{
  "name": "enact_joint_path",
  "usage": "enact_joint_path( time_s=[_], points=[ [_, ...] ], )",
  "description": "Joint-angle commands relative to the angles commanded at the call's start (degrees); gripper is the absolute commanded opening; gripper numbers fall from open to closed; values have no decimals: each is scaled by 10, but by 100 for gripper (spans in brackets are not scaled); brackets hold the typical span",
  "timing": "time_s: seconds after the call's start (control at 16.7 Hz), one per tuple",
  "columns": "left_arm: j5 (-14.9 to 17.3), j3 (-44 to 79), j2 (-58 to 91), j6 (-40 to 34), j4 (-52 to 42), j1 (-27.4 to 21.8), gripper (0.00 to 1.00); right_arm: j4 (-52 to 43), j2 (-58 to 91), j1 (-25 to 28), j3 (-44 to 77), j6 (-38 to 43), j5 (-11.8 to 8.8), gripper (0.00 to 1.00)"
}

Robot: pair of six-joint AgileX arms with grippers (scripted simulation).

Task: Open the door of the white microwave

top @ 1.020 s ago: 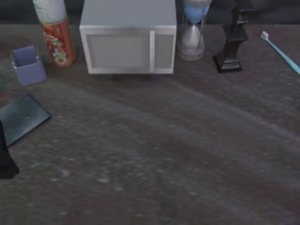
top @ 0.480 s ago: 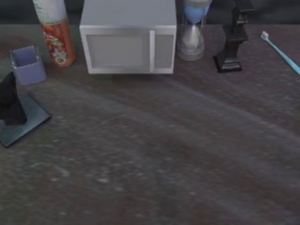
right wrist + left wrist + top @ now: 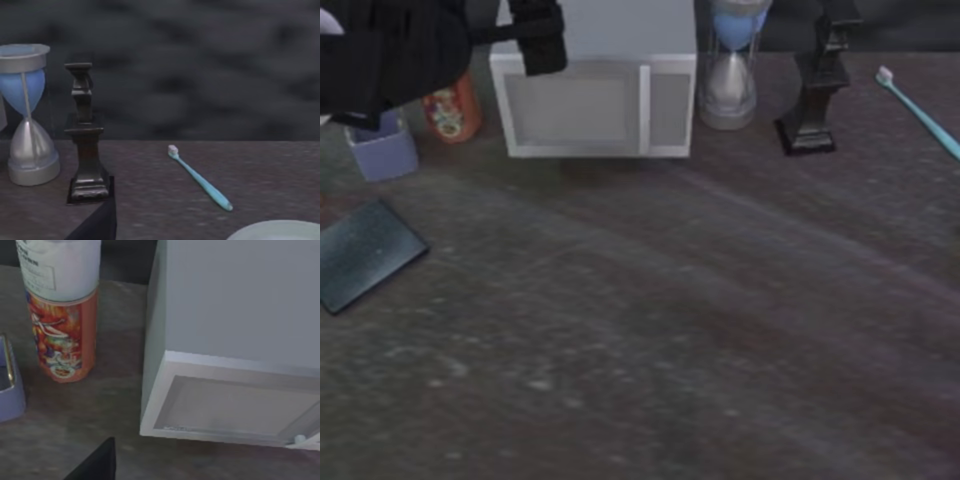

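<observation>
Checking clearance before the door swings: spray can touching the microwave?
Apart. The left wrist view shows bare table between the spray can and the white microwave; its door is shut.

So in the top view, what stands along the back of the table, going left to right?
Purple cup → orange spray can → white microwave → hourglass → dark statuette → blue toothbrush. The left gripper hangs over the microwave's left end.

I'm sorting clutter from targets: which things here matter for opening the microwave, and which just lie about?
Part of the job: white microwave; its door, shut; left hand, above the microwave's left top.

Lying about: spray can, purple cup, dark tablet, hourglass, dark statuette, toothbrush.
</observation>
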Motion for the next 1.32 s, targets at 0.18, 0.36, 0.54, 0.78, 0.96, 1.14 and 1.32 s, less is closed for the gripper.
enact_joint_path(
  time_s=[0.18, 0.36, 0.54, 0.78, 0.96, 1.14, 1.32],
  points=[
    [-29, 124, 159, -41, -41, -48, 100, 0, 0, 0, 0, 0, 0, 100],
    [-52, 215, 279, -72, -79, -86, 100, 0, 0, 0, 0, 0, 0, 100],
    [-66, 271, 350, -90, -106, -110, 100, 0, 0, 0, 0, 0, 0, 100],
    [-70, 288, 370, -95, -115, -117, 100, 0, 0, 0, 0, 0, 0, 100],
    [-69, 286, 369, -95, -113, -115, 100, 0, 0, 0, 0, 0, 0, 100],
    [-65, 302, 394, -87, -98, -109, 100, 0, 0, 0, 0, 0, 0, 100],
    [-55, 332, 461, -73, -64, -93, 100, 0, 0, 0, 0, 0, 0, 100]
  ],
)
